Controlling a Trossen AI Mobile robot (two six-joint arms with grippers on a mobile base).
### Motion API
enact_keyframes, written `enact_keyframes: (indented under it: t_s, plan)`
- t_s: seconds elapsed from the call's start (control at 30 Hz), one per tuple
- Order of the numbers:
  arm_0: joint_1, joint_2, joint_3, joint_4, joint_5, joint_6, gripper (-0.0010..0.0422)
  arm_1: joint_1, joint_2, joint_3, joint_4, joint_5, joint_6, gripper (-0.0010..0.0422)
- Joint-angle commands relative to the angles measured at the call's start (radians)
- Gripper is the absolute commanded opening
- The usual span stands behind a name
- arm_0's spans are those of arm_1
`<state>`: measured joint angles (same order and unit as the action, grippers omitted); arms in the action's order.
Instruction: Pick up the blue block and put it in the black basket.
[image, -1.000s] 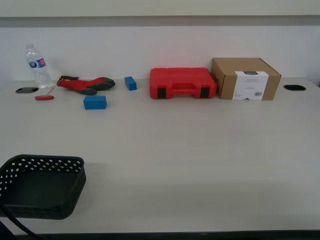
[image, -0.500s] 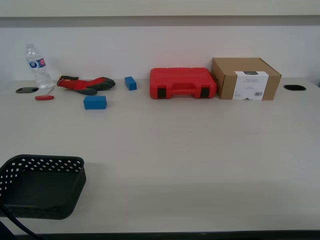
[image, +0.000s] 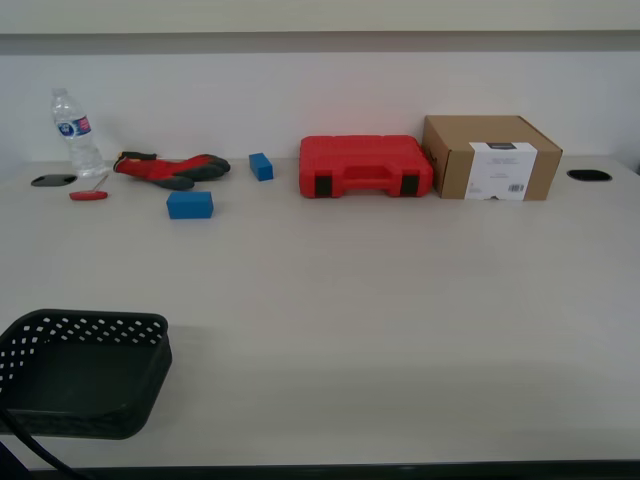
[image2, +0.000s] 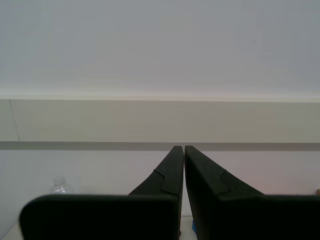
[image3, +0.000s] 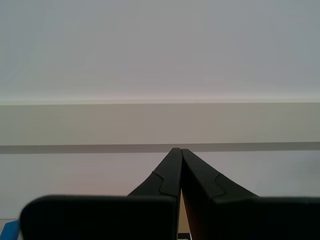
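At the far left of the surface (image: 350, 300) in the exterior view, the blue block (image: 190, 204) lies flat, just in front of a red-and-black glove (image: 170, 168) and left of a smaller blue cube (image: 261, 166). The black basket (image: 90, 325) sits well apart at the near left edge. My first tool (image2: 183, 148) and my second tool (image3: 177, 149) both point at the wall, tips pressed together, gripping nothing.
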<state>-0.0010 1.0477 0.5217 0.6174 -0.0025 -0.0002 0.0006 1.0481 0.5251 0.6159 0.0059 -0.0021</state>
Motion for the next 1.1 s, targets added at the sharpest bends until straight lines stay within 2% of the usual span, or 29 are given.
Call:
enact_keyframes:
  t_s: [0.03, 0.13, 0.23, 0.33, 0.4, 0.43, 0.53, 0.67, 0.77, 0.93, 1.1]
  plan:
    - [0.001, 0.000, 0.001, 0.003, 0.000, 0.000, 0.0000, 0.000, 0.001, 0.000, 0.001, 0.006, 0.000, 0.0000]
    - [0.001, 0.000, 0.001, 0.003, 0.000, 0.000, 0.0000, 0.000, 0.021, 0.002, -0.070, 0.036, 0.093, 0.0000]
    - [0.001, 0.000, 0.001, 0.003, 0.000, 0.000, 0.0000, -0.002, 0.099, 0.053, -0.306, 0.060, 0.328, 0.0000]
    - [0.001, 0.000, 0.001, 0.002, 0.000, 0.000, 0.0000, -0.002, 0.218, 0.122, -0.467, 0.019, 0.609, 0.0000]
    - [0.001, 0.000, 0.001, 0.002, 0.000, 0.000, 0.0000, -0.001, 0.319, 0.167, -0.478, -0.035, 0.766, 0.0000]
    - [0.001, 0.000, 0.001, 0.002, 0.000, 0.000, 0.0000, -0.001, 0.363, 0.189, -0.479, -0.063, 0.807, 0.0000]
    - [0.001, 0.000, 0.001, 0.003, 0.000, 0.000, 0.0000, 0.000, 0.507, 0.280, -0.534, -0.128, 0.875, 0.0000]
    - [0.001, 0.000, 0.001, 0.002, 0.000, 0.000, 0.0000, 0.002, 0.699, 0.407, -0.586, -0.129, 0.940, 0.0000]
    - [0.001, 0.000, 0.001, 0.002, 0.000, 0.000, 0.0000, 0.001, 0.830, 0.514, -0.622, -0.126, 0.941, 0.0000]
    - [0.001, 0.000, 0.001, 0.002, 0.000, 0.000, 0.0000, 0.004, 1.033, 0.759, -0.937, -0.106, 1.029, 0.0000]
    - [0.001, 0.000, 0.001, 0.002, 0.000, 0.000, 0.0000, 0.005, 1.184, 0.977, -1.101, -0.106, 1.035, 0.0000]
